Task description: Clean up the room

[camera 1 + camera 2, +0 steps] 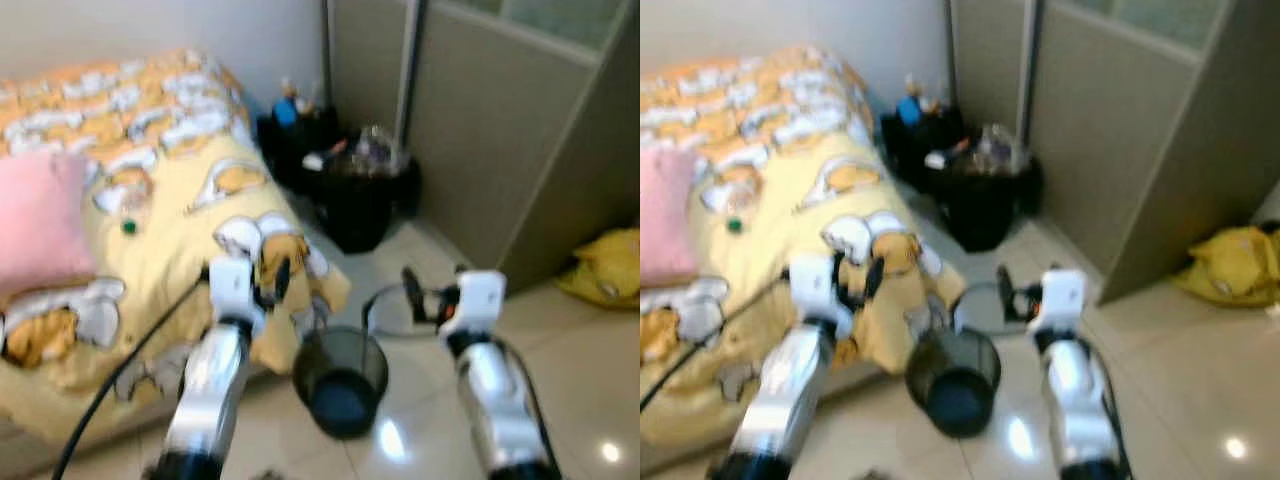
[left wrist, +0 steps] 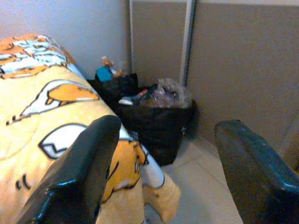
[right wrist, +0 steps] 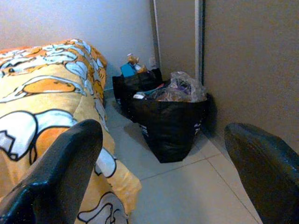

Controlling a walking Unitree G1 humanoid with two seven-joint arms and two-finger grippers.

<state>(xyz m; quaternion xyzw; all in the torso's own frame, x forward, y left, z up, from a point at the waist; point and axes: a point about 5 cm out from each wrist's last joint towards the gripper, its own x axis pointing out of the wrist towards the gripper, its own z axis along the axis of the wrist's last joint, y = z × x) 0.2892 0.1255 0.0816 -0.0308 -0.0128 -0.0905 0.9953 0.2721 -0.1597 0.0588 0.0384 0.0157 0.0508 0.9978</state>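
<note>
Fingers apart on both my grippers, left (image 1: 268, 283) and right (image 1: 425, 296), raised over bin (image 1: 340, 382) beside bed (image 1: 150, 200); bags (image 3: 170, 116) ahead.

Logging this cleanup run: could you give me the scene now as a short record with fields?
Left gripper: open, raised over the bed's corner
Right gripper: open, raised over the floor
Mesh bin: black, on the tiles between both arms
Bed: yellow cartoon blanket, pink pillow
Black bags: full, by the wall
Yellow heap: floor, far right
</note>
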